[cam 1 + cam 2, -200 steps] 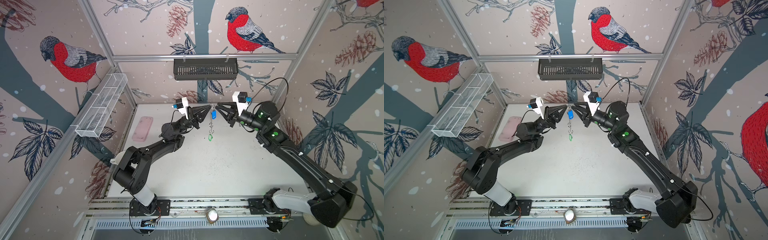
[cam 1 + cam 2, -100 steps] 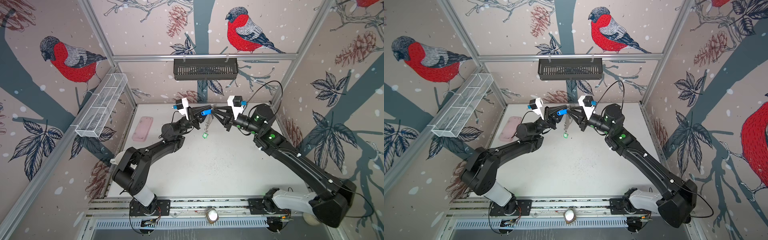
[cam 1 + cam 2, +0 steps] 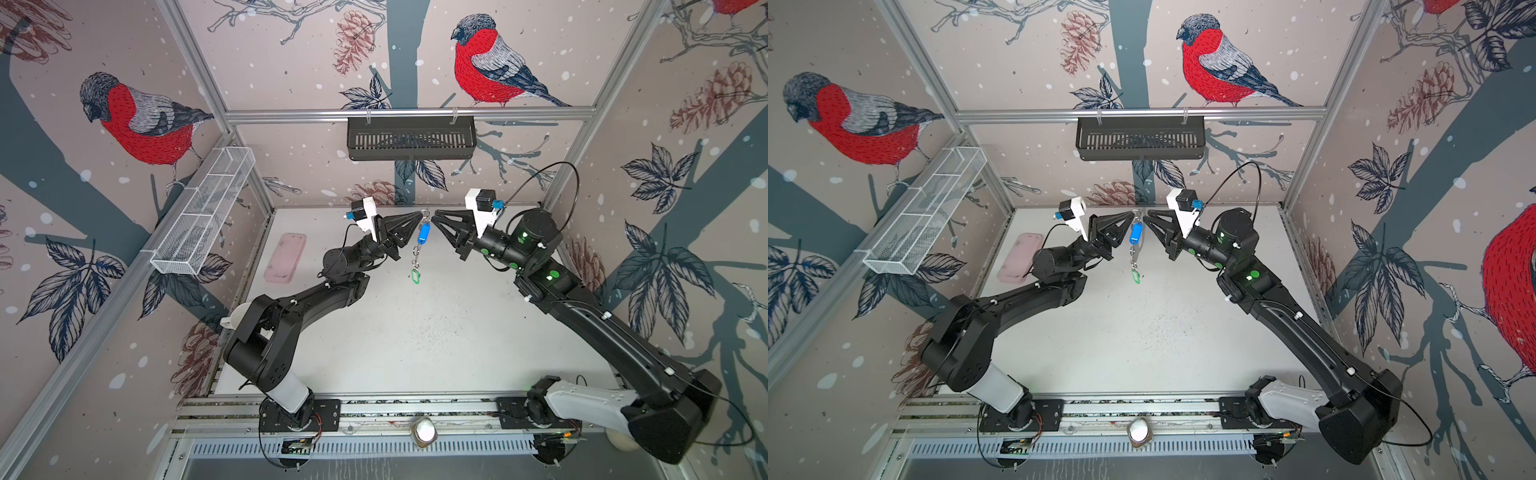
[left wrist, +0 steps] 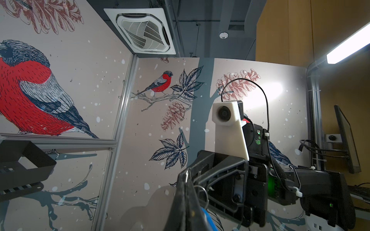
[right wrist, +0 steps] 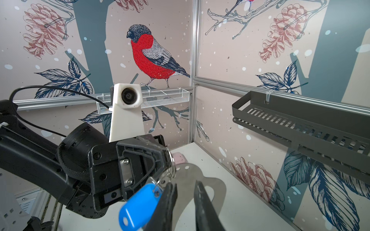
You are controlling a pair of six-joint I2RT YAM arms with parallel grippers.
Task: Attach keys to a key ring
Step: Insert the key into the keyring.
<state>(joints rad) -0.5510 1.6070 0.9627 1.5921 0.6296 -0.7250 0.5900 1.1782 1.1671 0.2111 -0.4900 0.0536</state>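
My left gripper point(image 3: 417, 216) is raised above the table, shut on the edge of the key ring point(image 5: 200, 178), a wire loop bearing a thin grey plate with an oval cutout. Below it in both top views hang a blue tag point(image 3: 423, 233), a short silver chain point(image 3: 415, 255) and a green-rimmed tag point(image 3: 416, 276). In the left wrist view a wire ring point(image 4: 202, 192) shows beside the shut fingers point(image 4: 185, 190). My right gripper point(image 3: 435, 217) faces the left one, tip to tip. In the right wrist view its jaws point(image 5: 185, 183) stand apart in front of the plate, holding nothing, next to the blue tag point(image 5: 140, 206).
A pink oblong case point(image 3: 286, 257) lies on the white table point(image 3: 415, 340) at the far left. A black slotted shelf point(image 3: 411, 137) hangs on the back wall, and a white wire basket point(image 3: 203, 216) on the left wall.
Half a second ago the right gripper pressed in against the hanging tags and swung the blue one sideways. It has drawn back to the right, and the tags hang straight again.
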